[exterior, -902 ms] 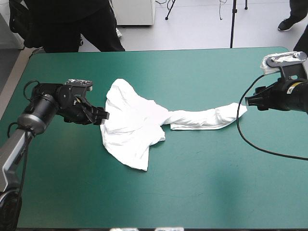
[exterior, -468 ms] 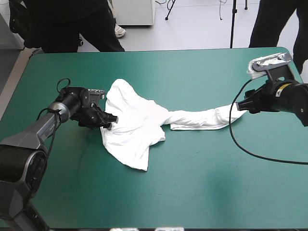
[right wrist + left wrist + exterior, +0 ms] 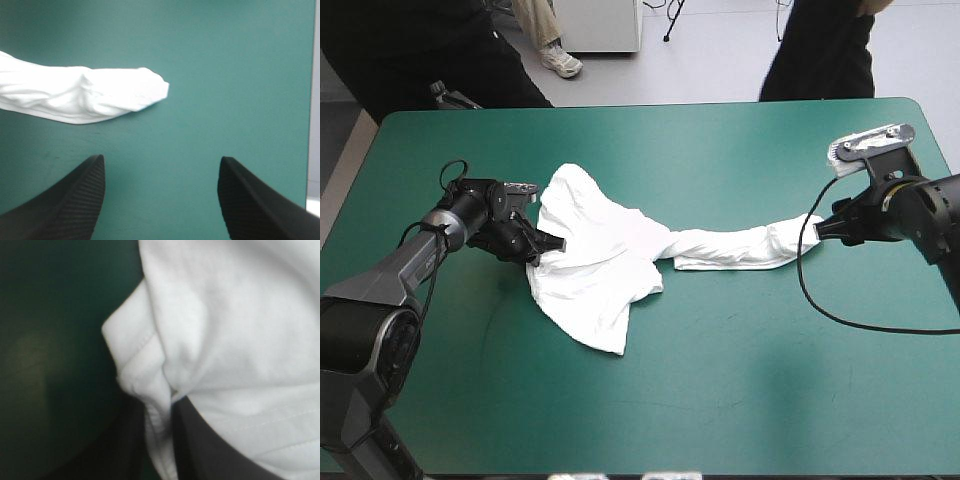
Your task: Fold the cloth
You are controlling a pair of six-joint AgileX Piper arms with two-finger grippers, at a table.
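I've got the left jaws clamped on a fold of the T-shirt (image 3: pixel 225 315). My right jaws gape wide, the T-shirt's twisted end lying just ahead on the surface (image 3: pixel 240 60).

White T-shirt (image 3: pixel 595 255), crumpled and partly twisted.
Its rumpled body lies just 9 o'clock of the table's centre, one corner pointing to 6 o'clock; a twisted, rope-like length trails flat toward 3 o'clock.

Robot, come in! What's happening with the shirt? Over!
Left gripper shut on T-shirt edge. Right gripper open, twisted end ahead, not gripped. Nothing in the way.
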